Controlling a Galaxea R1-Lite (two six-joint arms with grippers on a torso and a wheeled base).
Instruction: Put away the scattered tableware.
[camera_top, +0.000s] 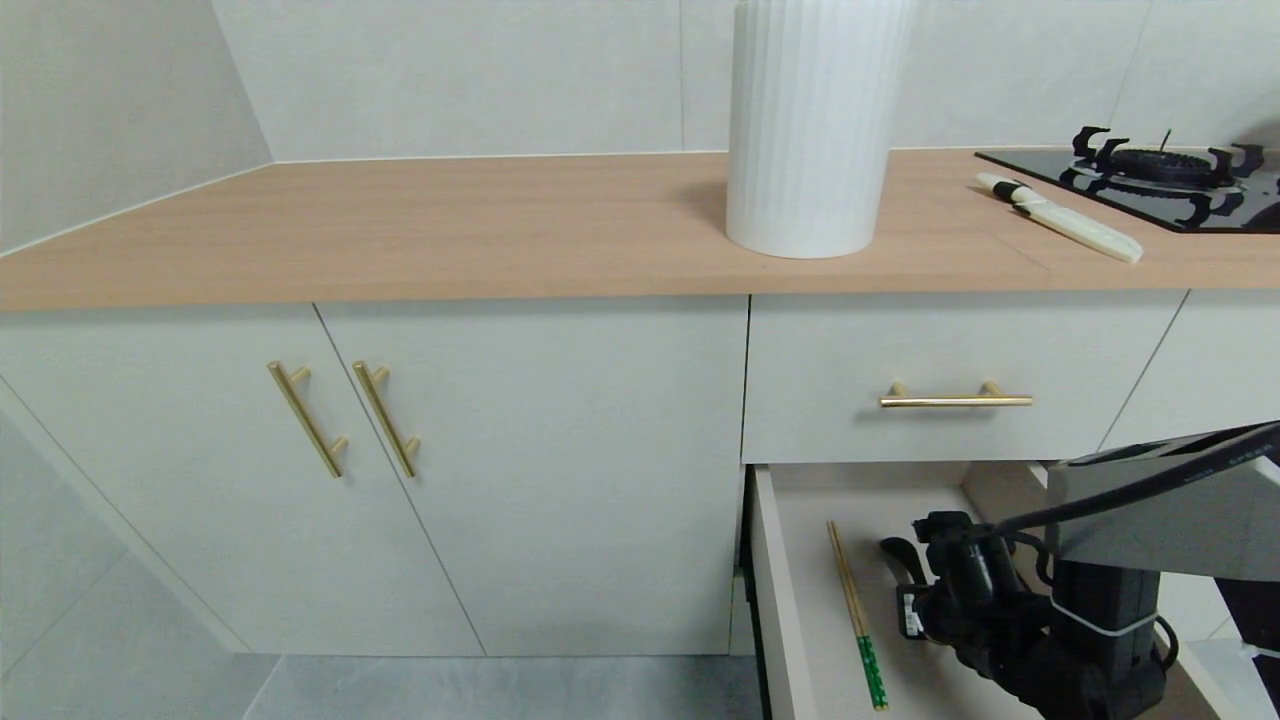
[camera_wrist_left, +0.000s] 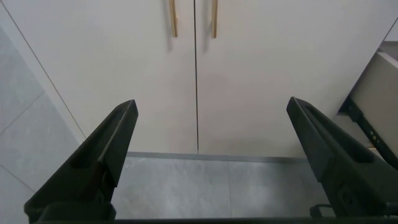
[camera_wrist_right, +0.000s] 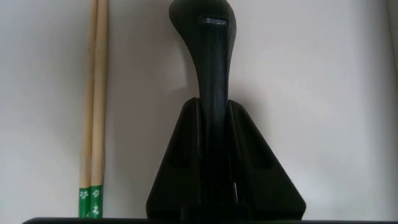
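1. The wooden countertop (camera_top: 450, 230) is taken up by a tall white ribbed canister (camera_top: 810, 130). A stove (camera_top: 1160, 175) is set in at the far right, and a white knife (camera_top: 1060, 217) is left lying between the two, near the stove.
2. The cabinet doors (camera_top: 560, 480) with gold handles are faced by the left gripper (camera_wrist_left: 211, 106). Its fingers are spread wide and nothing is held.
3. The open drawer (camera_top: 785, 590) is found low on the right, under a closed drawer (camera_top: 950, 350).
4. The right gripper (camera_wrist_right: 213, 106) is parked inside the open drawer and loosening its hold on the black spoon (camera_wrist_right: 208, 56).
5. The chopsticks (camera_wrist_right: 94, 99) are laid flat on the drawer floor, just beside the spoon but apart from it.
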